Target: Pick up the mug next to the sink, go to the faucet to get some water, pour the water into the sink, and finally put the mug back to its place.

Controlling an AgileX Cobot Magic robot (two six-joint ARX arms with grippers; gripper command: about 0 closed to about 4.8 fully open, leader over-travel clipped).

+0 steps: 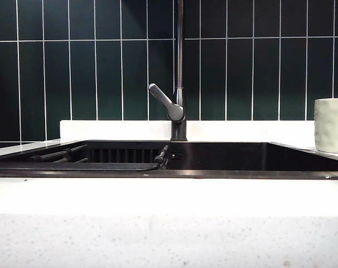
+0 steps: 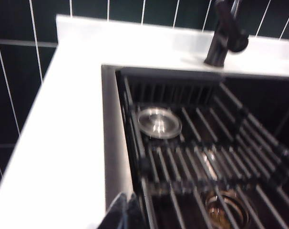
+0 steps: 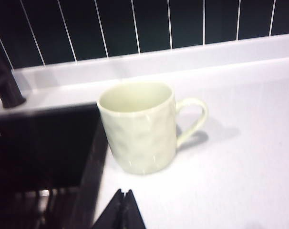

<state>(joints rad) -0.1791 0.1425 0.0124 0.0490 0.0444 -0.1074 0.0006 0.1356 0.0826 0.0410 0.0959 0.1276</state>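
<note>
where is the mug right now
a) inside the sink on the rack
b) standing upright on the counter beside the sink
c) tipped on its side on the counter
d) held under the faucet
b: the right wrist view shows the mug upright on the white counter beside the sink, clear of the shut right gripper.

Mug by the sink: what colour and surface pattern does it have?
The mug is pale cream-green with a dimpled wall, clearest in the right wrist view.
</note>
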